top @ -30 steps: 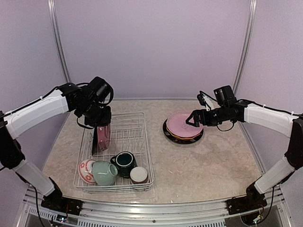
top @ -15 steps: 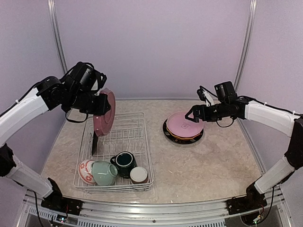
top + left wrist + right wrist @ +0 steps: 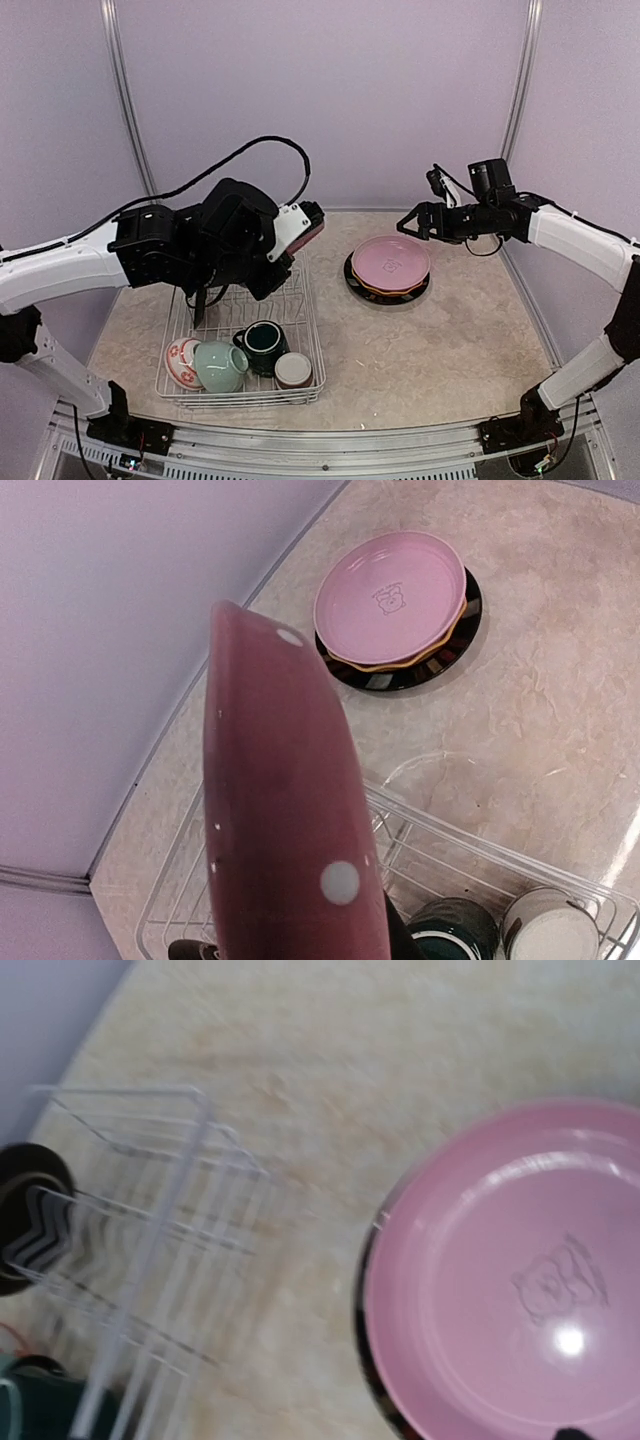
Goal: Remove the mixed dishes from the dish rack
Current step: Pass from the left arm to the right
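Left pincer clenches the dark-pink dotted plate on edge above the far end of the white wire dish rack. The rack's near end holds a teal cup, pale-green cup, brown-white cup and red-patterned bowl. Right pincer hangs spread and empty above the plate stack on the marbled bench.

Left wrist: the glossy dotted plate fills the middle, with the stack well beyond it.

Right wrist: the blurred pink plate lies below, with rack wires at left.

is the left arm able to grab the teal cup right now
Probably not: the left gripper is shut on the dotted plate, though the teal cup sits uncovered in the dish rack.
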{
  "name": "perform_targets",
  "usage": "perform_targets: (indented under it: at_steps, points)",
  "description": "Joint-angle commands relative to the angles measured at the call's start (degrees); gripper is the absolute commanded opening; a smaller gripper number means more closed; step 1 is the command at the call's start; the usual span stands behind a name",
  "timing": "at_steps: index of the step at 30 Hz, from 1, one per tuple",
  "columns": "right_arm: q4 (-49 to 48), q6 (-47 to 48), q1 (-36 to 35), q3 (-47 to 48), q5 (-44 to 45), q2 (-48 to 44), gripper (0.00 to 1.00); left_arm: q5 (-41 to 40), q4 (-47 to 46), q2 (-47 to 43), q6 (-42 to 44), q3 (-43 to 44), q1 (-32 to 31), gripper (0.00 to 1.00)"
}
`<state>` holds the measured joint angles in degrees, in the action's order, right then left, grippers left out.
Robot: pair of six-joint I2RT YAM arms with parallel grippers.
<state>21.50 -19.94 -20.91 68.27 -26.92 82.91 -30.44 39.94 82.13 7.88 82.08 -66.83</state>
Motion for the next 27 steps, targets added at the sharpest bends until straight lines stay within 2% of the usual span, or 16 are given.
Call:
perform_targets:
  at_steps: [1,7,17,27]
  points:
    - [1.3,-1.4,0.2,2.9,-5.1,-3.3,0.99,-10.0,-12.3,3.1,15.4,-2.5,-4.3,0.00]
    - [2.4,-2.6,-2.3,3.5,-8.3,-3.2,0.98,-13.8,-20.6,6.9,25.0,-5.3,-8.4,0.00]
    - [4.5,-2.6,-5.0,3.5,-9.0,-0.3,0.88,-19.6,-32.6,11.9,39.7,-8.9,-11.6,0.00]
    - [5.4,-1.8,-8.6,1.7,-7.2,3.3,0.77,-21.1,-37.2,14.8,44.1,-9.2,-11.7,0.00]
